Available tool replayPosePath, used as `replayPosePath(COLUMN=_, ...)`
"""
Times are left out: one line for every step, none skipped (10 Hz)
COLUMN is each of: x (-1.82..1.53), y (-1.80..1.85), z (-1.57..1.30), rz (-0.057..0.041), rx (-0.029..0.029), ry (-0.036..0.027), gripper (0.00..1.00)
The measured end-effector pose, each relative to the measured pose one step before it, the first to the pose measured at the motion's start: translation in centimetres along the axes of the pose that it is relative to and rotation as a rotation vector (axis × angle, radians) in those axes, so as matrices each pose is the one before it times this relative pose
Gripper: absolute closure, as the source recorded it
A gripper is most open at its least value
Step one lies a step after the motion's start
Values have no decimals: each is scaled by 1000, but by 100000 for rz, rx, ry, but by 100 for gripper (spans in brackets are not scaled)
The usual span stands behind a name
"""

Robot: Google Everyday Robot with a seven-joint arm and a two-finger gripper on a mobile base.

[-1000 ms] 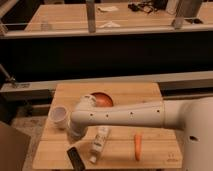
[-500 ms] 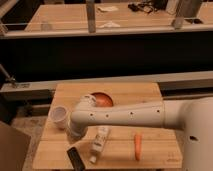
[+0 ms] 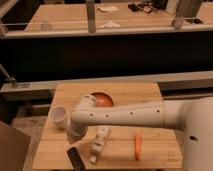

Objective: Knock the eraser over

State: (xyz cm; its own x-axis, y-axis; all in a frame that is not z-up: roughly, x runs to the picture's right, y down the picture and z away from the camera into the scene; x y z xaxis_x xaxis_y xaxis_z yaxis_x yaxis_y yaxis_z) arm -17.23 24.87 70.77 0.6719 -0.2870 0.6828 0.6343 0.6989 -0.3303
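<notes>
Near the front left of the worktop nothing has changed over the last second: your arm reaches across from the right in the same pose, and every item lies where it did. That suggests the approach has paused, so the knock is not yet done. The hand sits at the arm's left end, just above and beside the eraser; whether it is clenched or released I cannot tell. The eraser, a dark block, stands at the front edge, slightly tilted, with no clear contact from the hand. You likely need a short sideways push against its upper part.

Count: one eraser, one white cup at the left, one white tube lying flat, one carrot, one orange bowl partly behind the arm.
</notes>
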Motion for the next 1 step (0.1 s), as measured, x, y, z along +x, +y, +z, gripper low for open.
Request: replayPosePath(x=0, y=-1, z=-2, rz=-1, rx=1, ry=2, gripper=96)
